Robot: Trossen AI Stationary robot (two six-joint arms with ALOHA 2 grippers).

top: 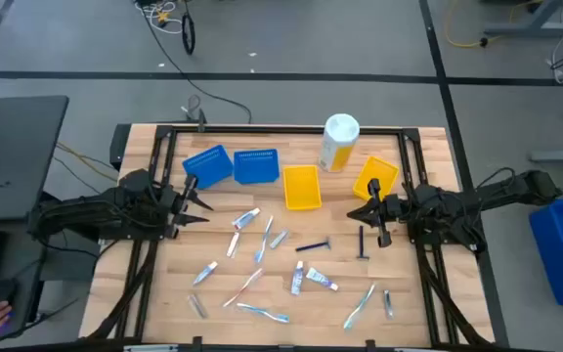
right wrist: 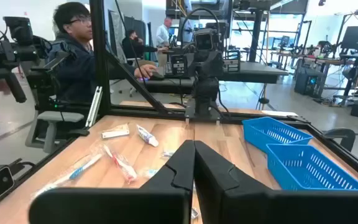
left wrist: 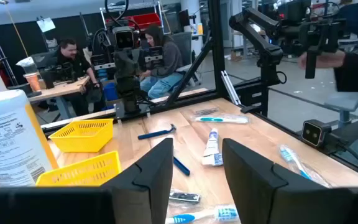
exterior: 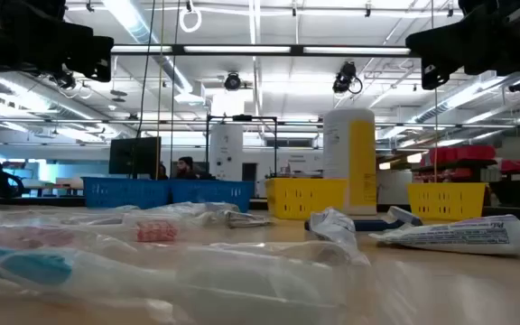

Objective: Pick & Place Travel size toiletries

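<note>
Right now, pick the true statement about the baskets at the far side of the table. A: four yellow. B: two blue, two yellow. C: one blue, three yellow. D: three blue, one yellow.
B: the high view shows two blue baskets side by side and two yellow baskets, with a yellow bottle standing between the yellow ones.

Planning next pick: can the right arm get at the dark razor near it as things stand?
Probably yes. The razor lies flat on bare wood just beside the right gripper, with nothing on top or in between. The gripper is shut and would have to open first.
</note>
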